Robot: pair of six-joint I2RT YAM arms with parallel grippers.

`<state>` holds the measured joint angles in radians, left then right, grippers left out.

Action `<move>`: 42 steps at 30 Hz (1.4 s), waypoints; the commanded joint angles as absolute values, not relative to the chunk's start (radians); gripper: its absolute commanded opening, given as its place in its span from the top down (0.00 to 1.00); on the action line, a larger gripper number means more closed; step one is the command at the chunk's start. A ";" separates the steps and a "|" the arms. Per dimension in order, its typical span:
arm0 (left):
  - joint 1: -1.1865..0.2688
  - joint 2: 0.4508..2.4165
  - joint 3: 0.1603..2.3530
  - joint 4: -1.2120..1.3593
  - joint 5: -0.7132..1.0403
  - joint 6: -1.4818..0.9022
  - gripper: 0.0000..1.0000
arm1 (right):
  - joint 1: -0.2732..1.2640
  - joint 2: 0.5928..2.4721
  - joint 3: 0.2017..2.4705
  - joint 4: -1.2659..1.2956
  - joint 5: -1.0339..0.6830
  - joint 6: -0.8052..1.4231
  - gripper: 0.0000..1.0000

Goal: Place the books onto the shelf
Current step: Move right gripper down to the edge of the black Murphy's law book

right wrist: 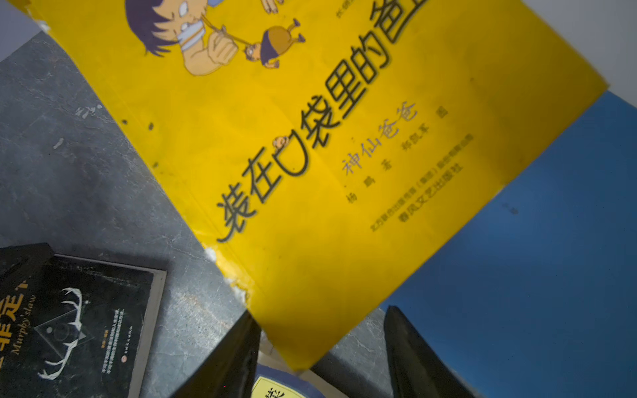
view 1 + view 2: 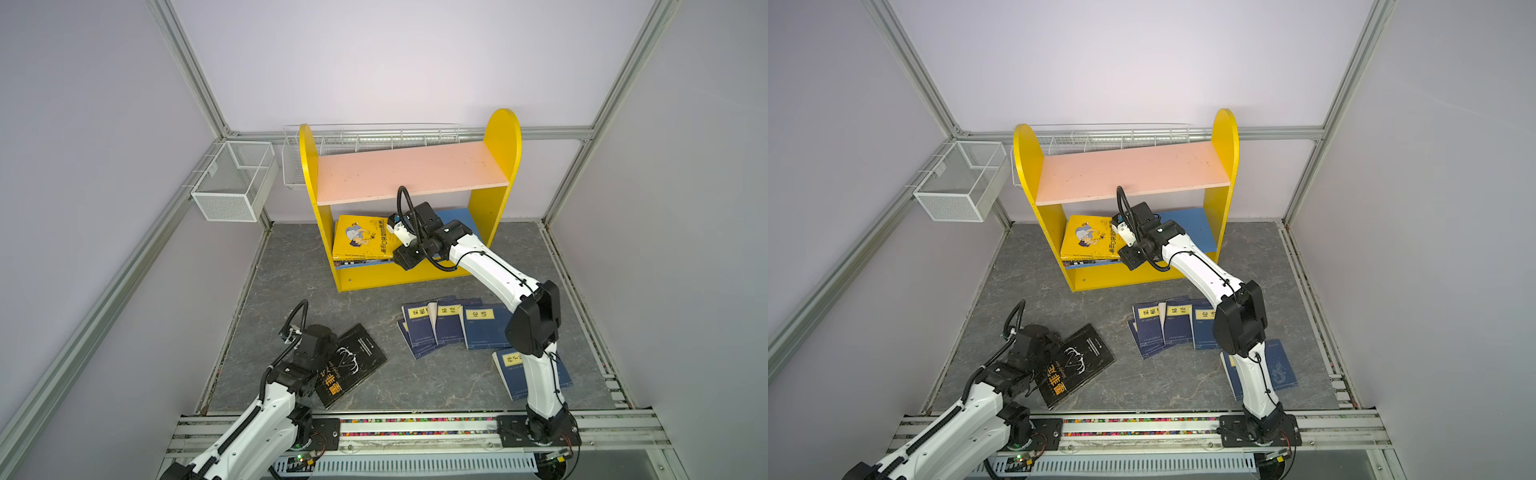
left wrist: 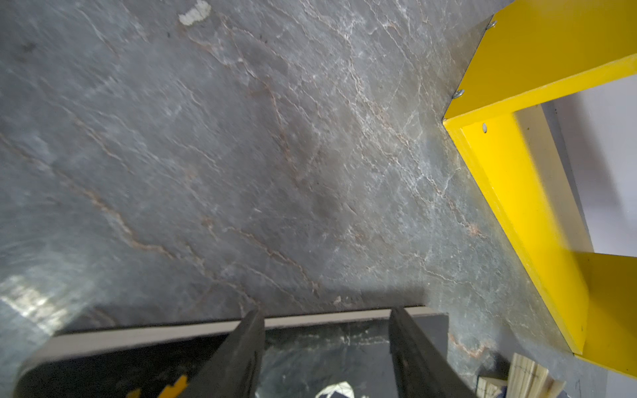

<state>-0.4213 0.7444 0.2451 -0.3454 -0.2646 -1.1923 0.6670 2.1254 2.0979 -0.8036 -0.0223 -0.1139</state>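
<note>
My worry is that the right gripper (image 1: 320, 312), whose jaws stand apart with the near corner of the yellow cartoon book (image 2: 361, 241) between them, may catch this corner when I move it and drag the book off the blue lower board (image 2: 457, 218) of the shelf (image 2: 503, 166). The right arm is stretched far forward, with the wrist just under the pink upper board (image 2: 411, 174), so lifting could knock it. The left gripper (image 3: 325, 310) hangs low, jaws apart, over the black book (image 2: 353, 365), its arm folded.

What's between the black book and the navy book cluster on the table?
Nothing: only bare grey marbled tabletop separates the black book from the navy books, clear in both top views.
</note>
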 commanded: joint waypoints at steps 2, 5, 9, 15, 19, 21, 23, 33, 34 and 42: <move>-0.424 0.743 0.252 -0.370 -0.269 -1.196 0.41 | 0.665 2.176 2.145 -0.831 -0.008 -0.153 0.42; -0.426 0.742 0.249 -0.370 -0.273 -1.196 0.41 | 0.665 2.186 2.157 -0.819 -0.012 -0.176 0.48; -0.425 0.744 0.247 -0.368 -0.273 -1.195 0.41 | 0.666 2.201 2.177 -0.818 -0.015 -0.215 0.54; -0.425 0.749 0.247 -0.362 -0.272 -1.193 0.41 | 0.663 2.215 2.193 -0.807 -0.054 -0.257 0.60; -0.425 0.749 0.249 -0.359 -0.271 -1.191 0.41 | 0.660 2.222 2.209 -0.804 -0.066 -0.261 0.61; -0.426 0.749 0.249 -0.362 -0.271 -1.191 0.41 | 0.662 2.213 2.205 -0.807 -0.067 -0.256 0.53; -0.426 0.749 0.250 -0.369 -0.273 -1.190 0.41 | 0.661 2.176 2.169 -0.793 -0.045 -0.236 0.44; -0.424 0.696 0.250 -0.456 -0.304 -1.177 0.41 | 0.680 1.669 1.528 -0.459 0.004 -0.043 0.32; -0.424 0.692 0.252 -0.470 -0.307 -1.172 0.41 | 0.691 1.640 1.470 -0.452 -0.049 -0.008 0.32; -0.425 0.650 0.284 -0.675 -0.276 -1.122 0.41 | 0.916 1.723 1.269 -0.490 -0.266 0.014 0.32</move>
